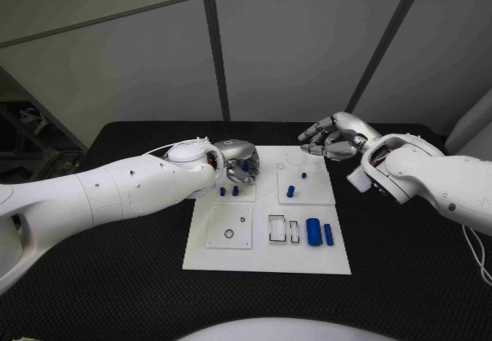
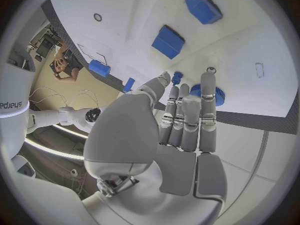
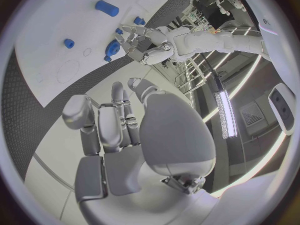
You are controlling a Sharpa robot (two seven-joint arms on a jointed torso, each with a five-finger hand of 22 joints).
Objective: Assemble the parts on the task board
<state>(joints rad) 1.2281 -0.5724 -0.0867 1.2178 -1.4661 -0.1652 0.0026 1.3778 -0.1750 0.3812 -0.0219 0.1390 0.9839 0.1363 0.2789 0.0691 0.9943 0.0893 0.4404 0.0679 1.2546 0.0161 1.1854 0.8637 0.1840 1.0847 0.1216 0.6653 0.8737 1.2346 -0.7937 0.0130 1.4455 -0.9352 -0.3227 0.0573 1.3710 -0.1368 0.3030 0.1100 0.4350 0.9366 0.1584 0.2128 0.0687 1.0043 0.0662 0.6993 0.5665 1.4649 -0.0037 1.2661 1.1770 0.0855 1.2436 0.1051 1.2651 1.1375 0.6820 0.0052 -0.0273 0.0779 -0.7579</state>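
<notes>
Blue gear [image 2: 205, 91] lies on the task board [image 1: 269, 263] near its far left corner, just beyond the left hand [image 1: 239, 163], whose fingers are curled, close together and empty, so I would spread them, straddle the gear and pinch squarely, while the right hand [image 1: 334, 138] hovers loosely curled, empty, off the far right corner.

Both arms are clad in smooth, glossy white shells, thick and rounded, with small dark screw holes dotted along the left arm's [image 1: 92, 195] casing. A thin white cable loops near its wrist joint. The right arm [image 1: 446, 181] has the same bulbous white housing. Each ends in a silver metallic hand: the left hand [image 1: 239, 162] and right hand [image 1: 336, 135] have segmented fingers with pale grey pads and darker seams between sections.
</notes>
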